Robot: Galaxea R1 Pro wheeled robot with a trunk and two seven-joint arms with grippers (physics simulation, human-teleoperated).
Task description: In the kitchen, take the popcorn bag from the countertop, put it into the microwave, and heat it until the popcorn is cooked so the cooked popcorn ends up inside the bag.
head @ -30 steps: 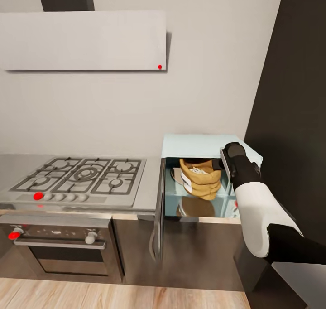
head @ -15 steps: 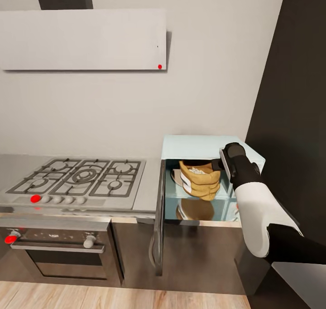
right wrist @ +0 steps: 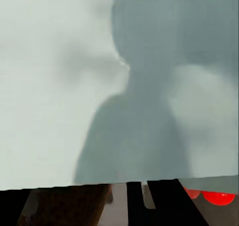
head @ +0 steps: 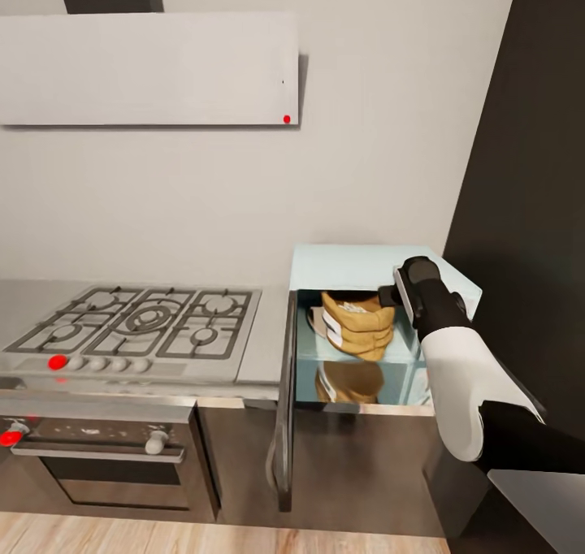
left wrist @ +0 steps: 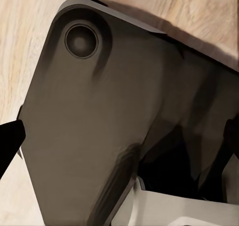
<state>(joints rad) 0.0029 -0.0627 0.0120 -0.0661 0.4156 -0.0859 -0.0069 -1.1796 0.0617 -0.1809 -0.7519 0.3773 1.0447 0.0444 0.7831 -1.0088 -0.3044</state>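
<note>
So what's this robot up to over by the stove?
It is putting a popcorn bag into the pale blue microwave. The bag sits inside the open cavity, tilted, with whitish popcorn showing at its mouth. The right arm reaches in beside it; its fingers are hidden. The microwave door hangs open, next to the gas hob.

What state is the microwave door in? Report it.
Open. The microwave door is swung out to the left, edge-on in the head view, leaving the cavity exposed with the popcorn bag inside.
</note>
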